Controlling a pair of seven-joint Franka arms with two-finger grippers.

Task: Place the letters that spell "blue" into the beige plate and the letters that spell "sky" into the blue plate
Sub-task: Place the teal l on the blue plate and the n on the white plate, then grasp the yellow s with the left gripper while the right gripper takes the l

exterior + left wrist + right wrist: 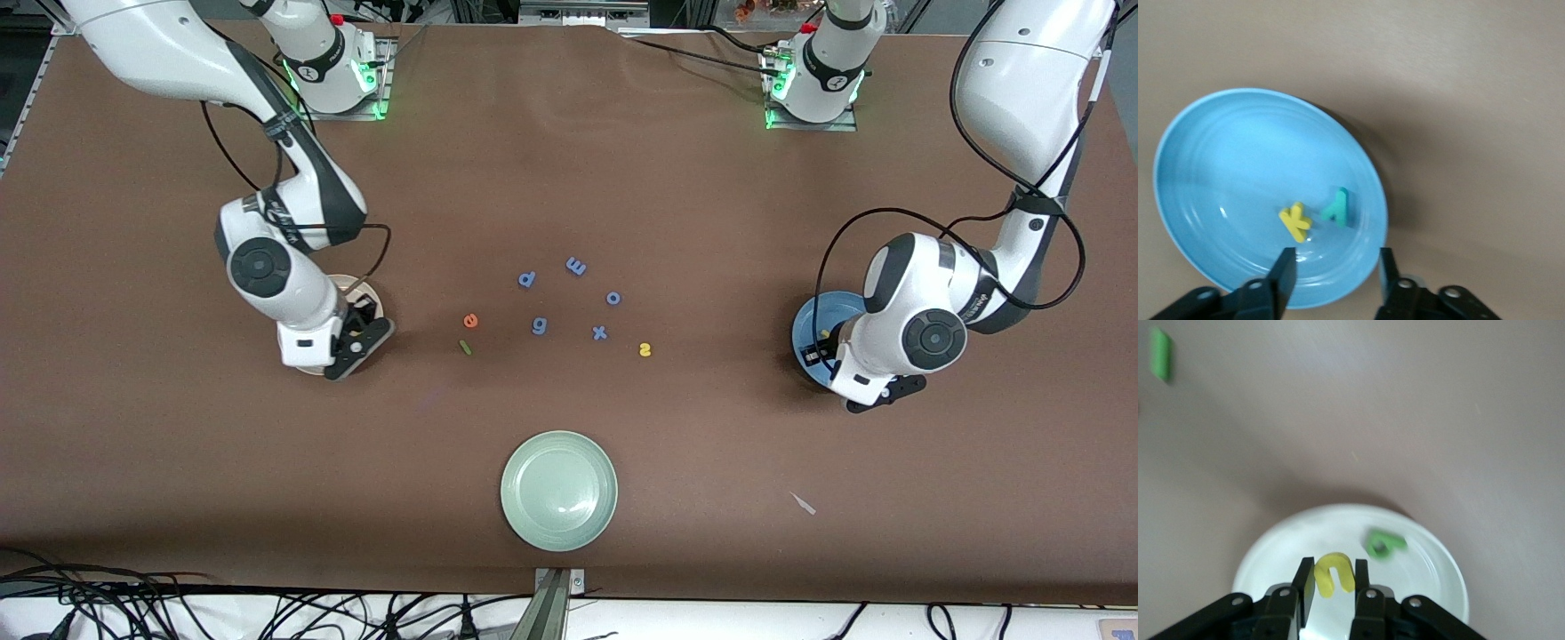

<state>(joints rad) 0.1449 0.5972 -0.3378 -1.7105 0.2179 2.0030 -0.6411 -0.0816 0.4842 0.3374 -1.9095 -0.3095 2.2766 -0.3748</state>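
Two grippers busy at once: right gripper (pixel 1331 583) over the beige plate (pixel 1431 563), fingers pinched on the yellow u (pixel 1334 573); left gripper (pixel 1335 273) over the blue plate (pixel 1218 167), jaws apart and empty. Could go wrong on release; foam so light may cling to a pad and lift back out, or bounce over the shallow rim (a low drop looks safer). Could also nudge the green b (pixel 1383 544) already lying in the beige plate just beside the u. Yellow k (pixel 1295 222) and teal y (pixel 1337 208) lying flat, close together, inside the blue plate. Left out on the brown table: orange e (pixel 470 321), with the green l (pixel 464 347) just nearer the camera, both toward the right arm's end; yellow s (pixel 645 350) toward the left arm's end. Risk of grabbing a blue letter by mistake; g (pixel 539 326) and x (pixel 600 333) sitting between e and s. All letters tiny, thin, soft-edged.
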